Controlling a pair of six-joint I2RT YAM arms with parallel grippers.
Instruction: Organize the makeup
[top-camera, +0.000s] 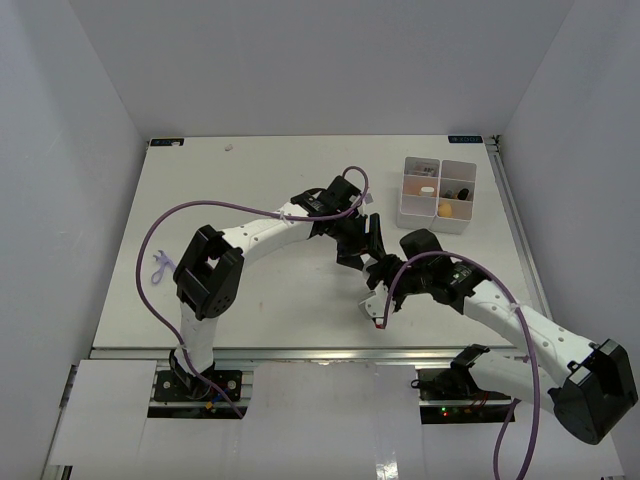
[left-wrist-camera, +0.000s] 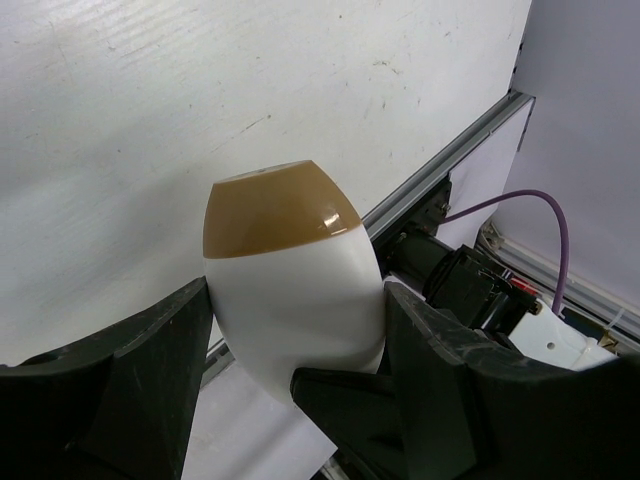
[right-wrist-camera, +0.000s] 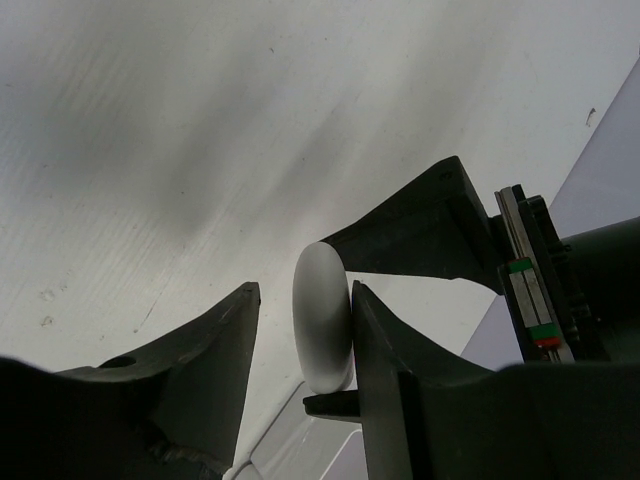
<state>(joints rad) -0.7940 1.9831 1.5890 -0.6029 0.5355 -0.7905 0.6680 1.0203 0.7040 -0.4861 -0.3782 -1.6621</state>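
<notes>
White-and-brown oval piece — just one — clamped between the two left jaws.

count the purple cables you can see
2. One purple cable loops out from the left arm over the table's left side; the second purple cable arches over the right arm. Stretches of both may be hidden behind the arms.

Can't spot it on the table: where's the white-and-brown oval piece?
In the left wrist view the oval piece is clamped in the left gripper, over the table's middle; the right gripper flanks it, the white box farther right.
</notes>
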